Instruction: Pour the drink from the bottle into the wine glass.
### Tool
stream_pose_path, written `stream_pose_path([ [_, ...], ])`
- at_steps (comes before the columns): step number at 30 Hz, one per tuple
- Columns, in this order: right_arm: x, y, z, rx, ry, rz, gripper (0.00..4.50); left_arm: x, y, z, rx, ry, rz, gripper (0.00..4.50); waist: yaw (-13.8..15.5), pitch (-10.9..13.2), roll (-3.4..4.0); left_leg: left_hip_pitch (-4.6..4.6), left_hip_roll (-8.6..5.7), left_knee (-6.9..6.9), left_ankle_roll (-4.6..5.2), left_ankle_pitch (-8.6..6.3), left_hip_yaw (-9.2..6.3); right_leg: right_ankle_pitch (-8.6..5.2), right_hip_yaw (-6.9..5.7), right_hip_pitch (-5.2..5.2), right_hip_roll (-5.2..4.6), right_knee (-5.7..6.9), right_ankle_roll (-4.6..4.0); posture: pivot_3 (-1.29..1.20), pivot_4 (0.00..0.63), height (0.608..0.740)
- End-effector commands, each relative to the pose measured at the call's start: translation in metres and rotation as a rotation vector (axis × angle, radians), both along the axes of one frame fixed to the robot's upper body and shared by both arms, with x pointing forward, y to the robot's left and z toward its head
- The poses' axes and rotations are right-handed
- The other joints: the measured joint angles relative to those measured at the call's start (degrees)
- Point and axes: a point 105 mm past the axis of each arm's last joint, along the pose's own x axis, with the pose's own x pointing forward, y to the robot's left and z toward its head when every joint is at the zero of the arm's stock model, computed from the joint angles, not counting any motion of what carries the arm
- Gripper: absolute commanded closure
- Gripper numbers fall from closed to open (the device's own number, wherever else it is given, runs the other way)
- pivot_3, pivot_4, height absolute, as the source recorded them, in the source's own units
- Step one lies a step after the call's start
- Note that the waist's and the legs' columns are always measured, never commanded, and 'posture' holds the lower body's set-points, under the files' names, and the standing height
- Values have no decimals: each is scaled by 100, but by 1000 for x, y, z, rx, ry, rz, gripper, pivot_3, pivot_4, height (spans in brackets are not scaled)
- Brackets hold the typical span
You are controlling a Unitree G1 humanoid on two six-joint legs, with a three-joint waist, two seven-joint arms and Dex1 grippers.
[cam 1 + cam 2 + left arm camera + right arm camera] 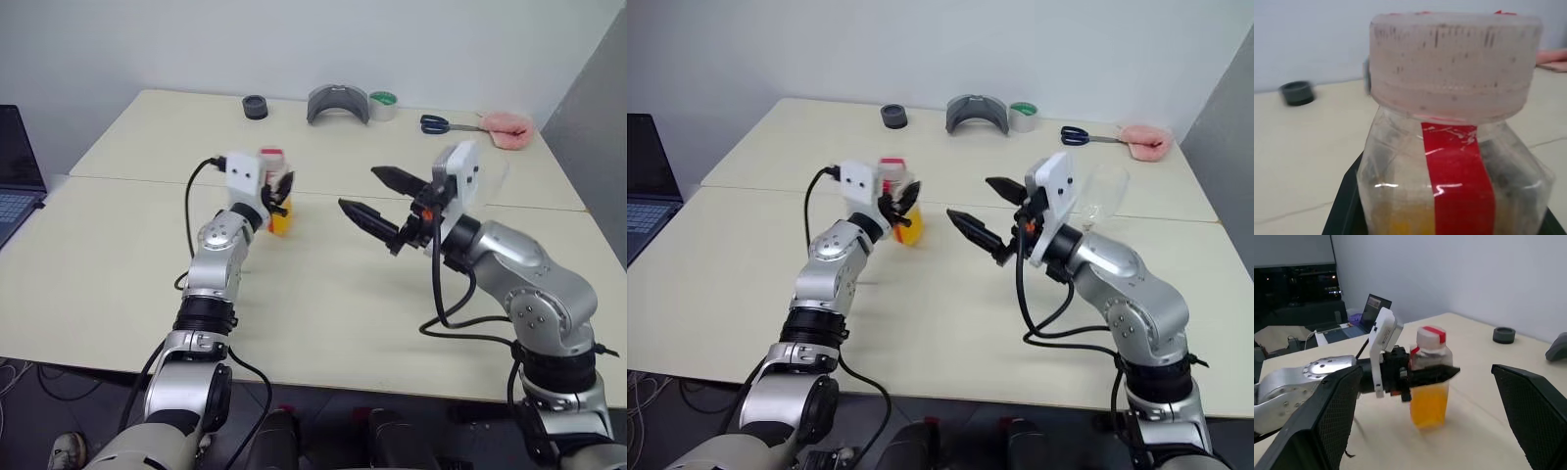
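The bottle (902,204) is a little left of centre in the head view, seen against the pale table (921,313), with the left gripper (898,205) clenched around its body. In the right wrist view the black fingers (1432,374) cross the bottle (1430,377) about halfway up, just above the line of the drink (1429,405), so the orange-yellow liquid fills the lower part below the jaws and the clear shoulder and cap rise above them. The cap (1430,336) is still on (white, with a red patch on top). Whether the base touches the table or sits slightly clear of it cannot be told. The left wrist view looks straight at the bottle (1454,161) from close in, its red label stripe (1462,181) running down the middle and the cap (1452,63) above.

The right gripper (982,212) hangs at the centre of the head view, to the right of the bottle and apart from it, its two fingers spread wide and holding nothing. In its own wrist view the two fingers (1332,416) stand at the lower left and lower right corners with the bottle between them but farther off, not touching either.

The wine glass (1098,196) stands upright at the centre right of the head view, behind the right wrist and partly hidden by it.

Along the table's far edge, at the top of the frame, lie a small dark ring (893,116), a grey curved piece (977,113), a roll of tape (1023,117), scissors (1085,136) and a pink cloth (1144,140).
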Motion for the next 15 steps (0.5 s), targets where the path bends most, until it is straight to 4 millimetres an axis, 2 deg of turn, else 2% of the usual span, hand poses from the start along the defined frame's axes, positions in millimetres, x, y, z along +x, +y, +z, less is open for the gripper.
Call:
stream_pose_path([
  [1, 4, -8, 11, 5, -48, -19, 0, -22, -28, 21, 10, -33, -208, 2777, 0, 0, 0, 0, 0, -1, 0, 0, 1, 0, 0, -1, 0, 0, 0, 0, 150, 740],
  [8, 0, -9, 22, 44, -47, 6, 0, -49, -62, 31, 28, -13, -496, 2777, -8, 2, 3, 0, 0, -1, 0, 0, 3, -1, 3, -2, 1, 0, -1, 0, 150, 740],
  [15, 3, -4, 30, 48, -49, -13, 0, -57, -70, 37, 54, 2, -620, 2777, -12, 3, 5, 0, -2, -1, 1, 0, 4, -1, 4, -3, 5, 0, -1, 0, 150, 740],
])
